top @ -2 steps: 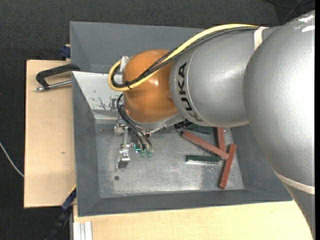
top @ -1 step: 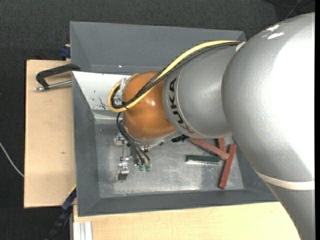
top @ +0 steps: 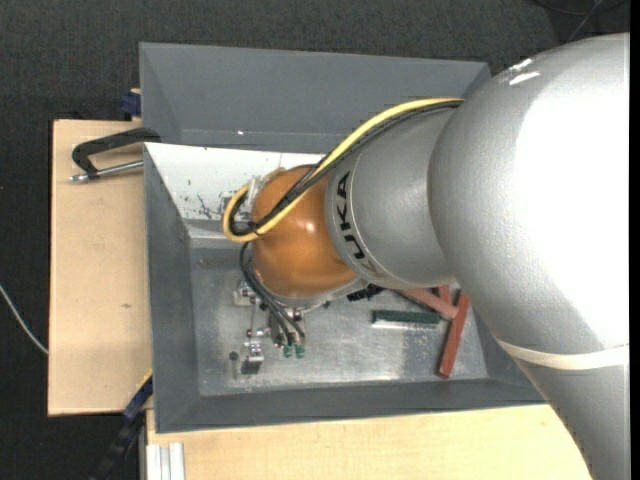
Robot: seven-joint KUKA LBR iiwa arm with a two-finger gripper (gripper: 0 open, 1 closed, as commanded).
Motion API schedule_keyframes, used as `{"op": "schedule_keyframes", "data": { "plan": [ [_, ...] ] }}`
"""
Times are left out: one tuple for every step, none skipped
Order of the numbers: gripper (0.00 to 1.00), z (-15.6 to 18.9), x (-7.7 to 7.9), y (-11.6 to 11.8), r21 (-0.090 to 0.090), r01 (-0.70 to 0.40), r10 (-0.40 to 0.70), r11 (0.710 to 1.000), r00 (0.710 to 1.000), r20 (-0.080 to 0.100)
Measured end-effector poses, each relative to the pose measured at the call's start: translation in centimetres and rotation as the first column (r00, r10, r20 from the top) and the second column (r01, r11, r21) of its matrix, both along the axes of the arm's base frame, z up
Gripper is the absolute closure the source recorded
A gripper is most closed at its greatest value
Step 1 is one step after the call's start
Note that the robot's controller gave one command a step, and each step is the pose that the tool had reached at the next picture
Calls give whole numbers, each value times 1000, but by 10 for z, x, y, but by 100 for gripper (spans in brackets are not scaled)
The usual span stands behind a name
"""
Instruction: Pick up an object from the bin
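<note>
Dark carpet all round; on it a grey metal bin [top: 165, 298], floor scuffed and mostly bare. On the front-left of that floor, a small pale thing [top: 247, 365], too small to name more closely, perhaps loose, perhaps part of the tool. Just above it and to its right, the gripper [top: 270, 343], down low near the floor and pointed straight down, probably so as to come at a flat-lying piece from overhead. Touching or just apart: cannot tell. Apart or together at the tip: cannot tell either, with the wrist's orange cover [top: 295, 243] and a looping yellow cable [top: 300, 180] crowding above it. Nothing seen held.

Farther out, on the right of the floor and well apart from the gripper, a dark green strip [top: 405, 317] lying flat, a reddish-brown stick [top: 450, 348] running toward the front-right corner, and a pinkish stick [top: 432, 298] partly under the arm [top: 520, 198]. Likely lying as dropped, loose and unsorted. By this showing, pick not yet made.
</note>
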State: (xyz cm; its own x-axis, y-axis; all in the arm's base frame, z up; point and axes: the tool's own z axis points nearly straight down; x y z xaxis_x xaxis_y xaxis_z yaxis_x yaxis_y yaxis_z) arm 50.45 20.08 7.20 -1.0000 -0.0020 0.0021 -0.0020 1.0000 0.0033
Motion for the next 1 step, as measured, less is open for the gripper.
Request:
{"op": "schedule_keyframes", "data": {
  "plan": [
    [0, 4, 51, -15, 0, -30, 30, 1000, 1000, 4]
  ]
}}
